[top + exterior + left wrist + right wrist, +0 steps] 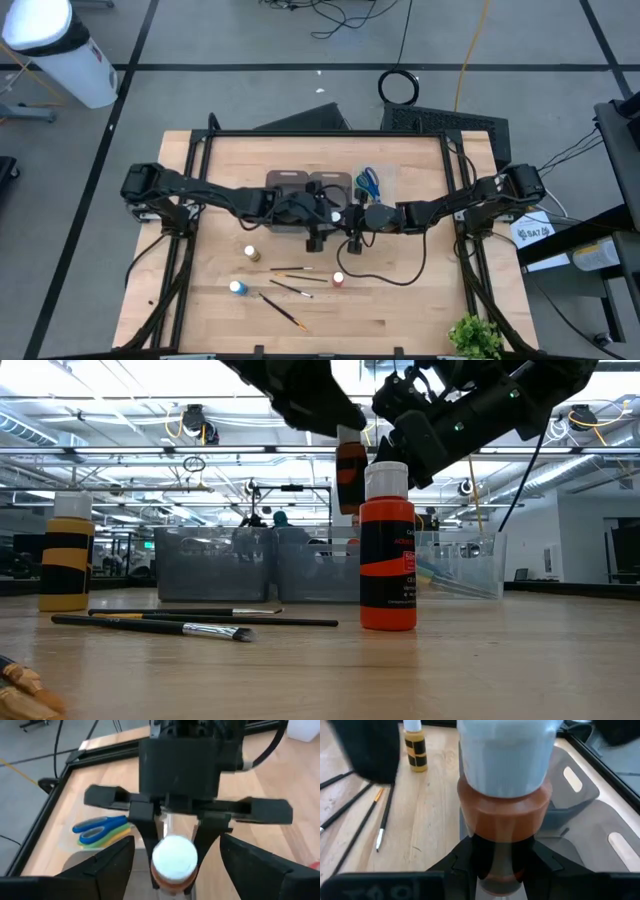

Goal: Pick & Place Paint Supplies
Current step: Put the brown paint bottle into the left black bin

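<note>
A: Brown bottle (505, 810), white cap, is off the table. It is held in the air at mid-table, just in front of the grey tray (290, 182). The right gripper (502, 855) is clamped on its lower body.

B: Left gripper (176, 851)?

A: Fingers spread wide, one each side of the cap, touching nothing. It carries no load.

B: Step in hand?

A: I judge it a handover between the arms, with the right one as sole holder. The placing itself is not yet done.

B: What does the next move call for?

A: Probably the left gripper closes first, since its fingers bracket the bottle. Any sideways drift could knock the cap. Then the right one can let go, and the left arm can carry the bottle over a tray wall and lower it.

B: Room to move?

A: It is tight between the two wrists and free elsewhere. The clear tray (385, 175) beside the grey one already holds the scissors (368, 182). I cannot tell how much floor is left there.

B: Table in front?

A: Orange bottle (387, 550) stands close below the grippers, so a low swing could tip it. Brushes (290, 270), a blue bottle (237, 288) and a yellow-banded bottle (250, 253) lie farther toward the left arm's side. All are well in from the table edge.
</note>
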Motion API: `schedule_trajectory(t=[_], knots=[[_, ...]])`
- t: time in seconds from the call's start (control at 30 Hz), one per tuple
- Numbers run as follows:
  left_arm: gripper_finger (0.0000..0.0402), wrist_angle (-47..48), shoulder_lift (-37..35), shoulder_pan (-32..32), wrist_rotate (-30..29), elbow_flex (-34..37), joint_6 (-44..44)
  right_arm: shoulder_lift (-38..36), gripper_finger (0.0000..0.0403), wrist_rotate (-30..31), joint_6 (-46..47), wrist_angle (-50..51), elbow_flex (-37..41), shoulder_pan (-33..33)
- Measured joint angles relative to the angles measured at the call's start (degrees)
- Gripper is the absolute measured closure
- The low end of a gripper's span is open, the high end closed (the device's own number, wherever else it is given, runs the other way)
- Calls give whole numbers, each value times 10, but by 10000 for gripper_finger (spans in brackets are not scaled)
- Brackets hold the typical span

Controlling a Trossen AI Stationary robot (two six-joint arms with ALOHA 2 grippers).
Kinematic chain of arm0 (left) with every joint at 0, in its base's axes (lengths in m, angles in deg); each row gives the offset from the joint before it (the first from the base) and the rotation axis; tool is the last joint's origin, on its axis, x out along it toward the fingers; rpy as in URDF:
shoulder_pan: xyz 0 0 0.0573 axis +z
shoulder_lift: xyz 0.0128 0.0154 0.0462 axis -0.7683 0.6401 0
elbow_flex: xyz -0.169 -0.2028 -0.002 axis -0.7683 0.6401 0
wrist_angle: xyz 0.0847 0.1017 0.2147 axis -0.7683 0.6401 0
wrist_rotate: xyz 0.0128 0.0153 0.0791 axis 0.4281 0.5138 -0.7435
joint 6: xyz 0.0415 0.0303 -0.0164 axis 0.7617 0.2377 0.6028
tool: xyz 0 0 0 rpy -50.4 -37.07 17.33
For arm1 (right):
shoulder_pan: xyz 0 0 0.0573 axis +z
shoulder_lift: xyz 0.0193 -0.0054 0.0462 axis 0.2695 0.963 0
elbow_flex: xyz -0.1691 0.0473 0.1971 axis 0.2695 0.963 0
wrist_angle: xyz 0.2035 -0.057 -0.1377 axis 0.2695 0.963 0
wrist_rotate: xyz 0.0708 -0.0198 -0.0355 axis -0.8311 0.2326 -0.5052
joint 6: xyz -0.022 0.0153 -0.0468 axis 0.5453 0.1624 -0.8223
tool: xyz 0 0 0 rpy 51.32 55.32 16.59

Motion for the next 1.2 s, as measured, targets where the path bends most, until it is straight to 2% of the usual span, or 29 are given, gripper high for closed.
schedule_trajectory(t=[0.17, 0.33, 0.47, 0.63, 0.83, 1.0, 1.1, 1.2], knots=[[149, 13, -4, 1, 2, 0, -15, 0, 303, -2, -2, -2, 0, 5], [218, 13, -1, 1, 52, 0, -35, 0, 302, -2, -3, -5, 0, 5], [277, 12, 1, 5, 51, 0, -37, 0, 301, -7, 1, -8, 0, 5], [278, 15, -4, 8, 38, 0, -42, 0, 282, -4, 8, -12, 0, 5], [278, 65, -50, 5, -20, 5, -66, -9, 225, 8, 9, -1, -2, 5], [278, 68, -127, 13, -69, 64, -78, -18, 187, -1, 34, 23, 2, 11], [278, 79, -186, 25, -116, 111, -100, -30, 173, -1, 37, 30, 0, 10], [278, 88, -249, 52, -130, 161, -135, -32, 167, 0, 38, 27, 0, 10]])
